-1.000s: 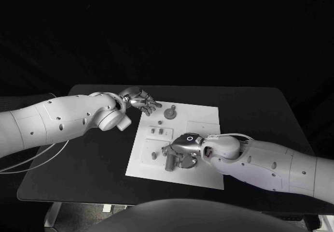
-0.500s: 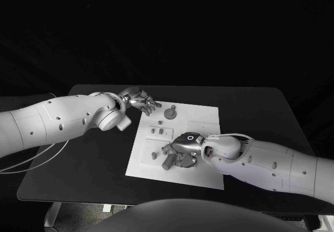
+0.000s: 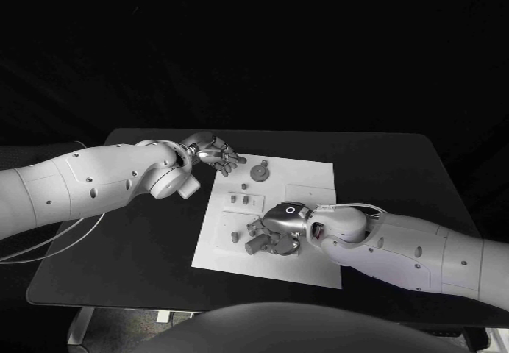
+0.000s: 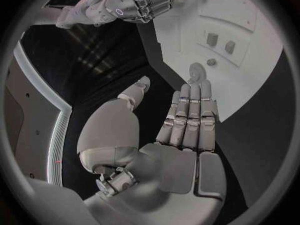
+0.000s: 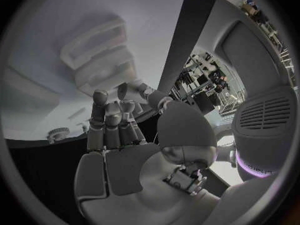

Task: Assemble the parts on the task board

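While the left hand [image 3: 215, 154] idles off the task board's [image 3: 313, 178] far-left corner, fingers apart and empty, the right hand [image 3: 278, 230] is way closer. Its fingers curl down over a part [image 3: 256, 245] near the near edge, though whether they've actually clamped it is hard to tell.

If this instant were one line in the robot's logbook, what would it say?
left hand: open, beside task board | right hand: fingers above board around grey cylinder, grasp unclear | assembly unfinished

lab: black table [image 3: 127, 243], robot arms

Right hand [image 3: 278, 234] perhaps lower, curled.
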